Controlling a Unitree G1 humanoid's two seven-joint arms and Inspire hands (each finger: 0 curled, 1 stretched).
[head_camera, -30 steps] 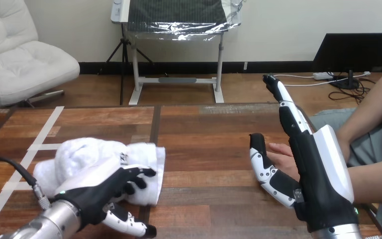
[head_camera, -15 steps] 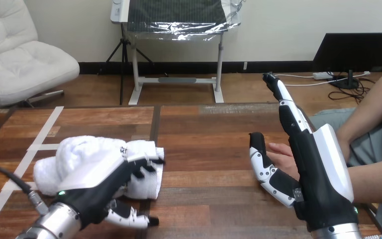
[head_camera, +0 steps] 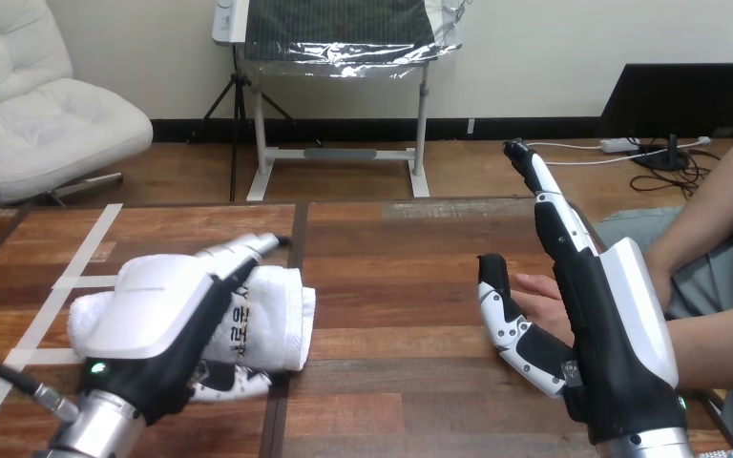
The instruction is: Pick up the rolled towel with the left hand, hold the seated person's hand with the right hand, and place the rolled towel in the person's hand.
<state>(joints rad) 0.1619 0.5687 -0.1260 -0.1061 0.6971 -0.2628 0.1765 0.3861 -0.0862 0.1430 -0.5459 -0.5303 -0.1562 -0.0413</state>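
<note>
Towel (head_camera: pixel 275 317) lies under your left hand (head_camera: pixel 157 305), opening and rising off it; right hand (head_camera: pixel 618 315), spread, flanks person's hand (head_camera: pixel 537 289) for holding.

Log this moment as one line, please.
left hand: open, rising off rolled towel on table | right hand: open, beside person's hand, not gripping | rolled towel not yet lifted

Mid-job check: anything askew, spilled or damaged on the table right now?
Nothing stands out. The rolled towel lies intact on the table under the left hand; the right hand stands open beside the person's hand.
</note>
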